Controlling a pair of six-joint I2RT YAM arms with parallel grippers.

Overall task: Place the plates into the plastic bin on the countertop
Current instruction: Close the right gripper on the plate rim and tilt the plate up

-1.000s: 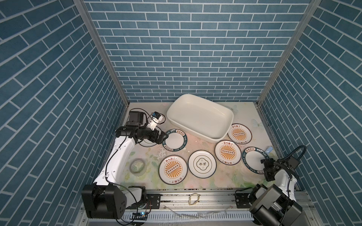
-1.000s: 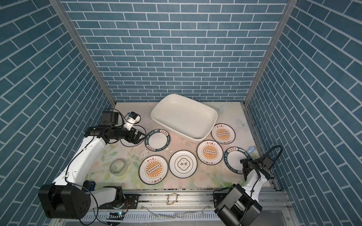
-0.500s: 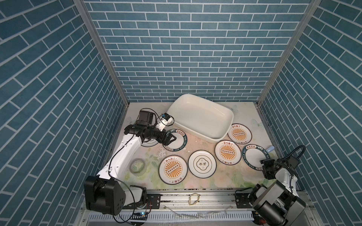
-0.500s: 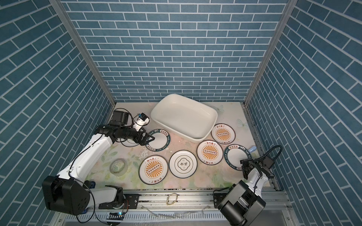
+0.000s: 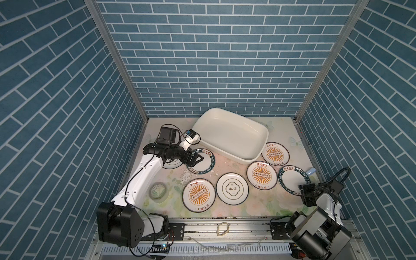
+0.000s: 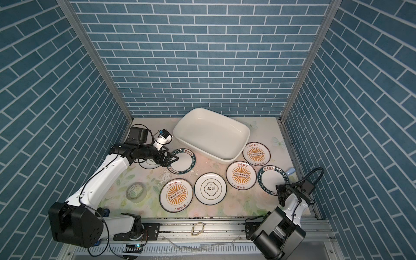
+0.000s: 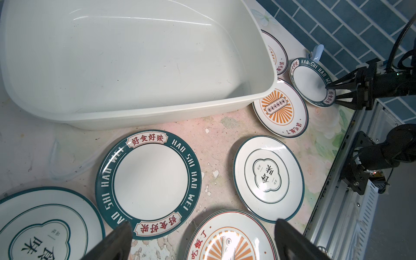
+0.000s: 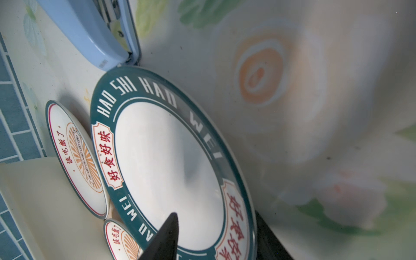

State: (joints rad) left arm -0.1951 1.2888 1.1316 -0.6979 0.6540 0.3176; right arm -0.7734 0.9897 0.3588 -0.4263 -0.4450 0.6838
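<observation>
Right gripper point(image 7: 331, 93), near right: jaws have narrowed over the last second and now straddle the near rim of a green-rimmed plate point(image 7: 309, 83), one finger above, one below. Cannot tell if they pinch yet. Plate lies on countertop point(image 5: 236, 209). Farther left, left gripper point(image 5: 198, 161) has swung in over a second green-rimmed plate point(image 5: 208, 167), jaws wide apart. Far centre, plastic bin point(image 5: 227, 154) holds nothing. First lifts look imminent.

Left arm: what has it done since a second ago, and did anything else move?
Its open jaws swung rightward, over the green-lettered round white plate beside the cream plastic bin. No plate lifted. Right gripper's jaws narrowed and its green-rimmed plate slid slightly toward the far side; other plates and translucent tape roll stayed.
</observation>
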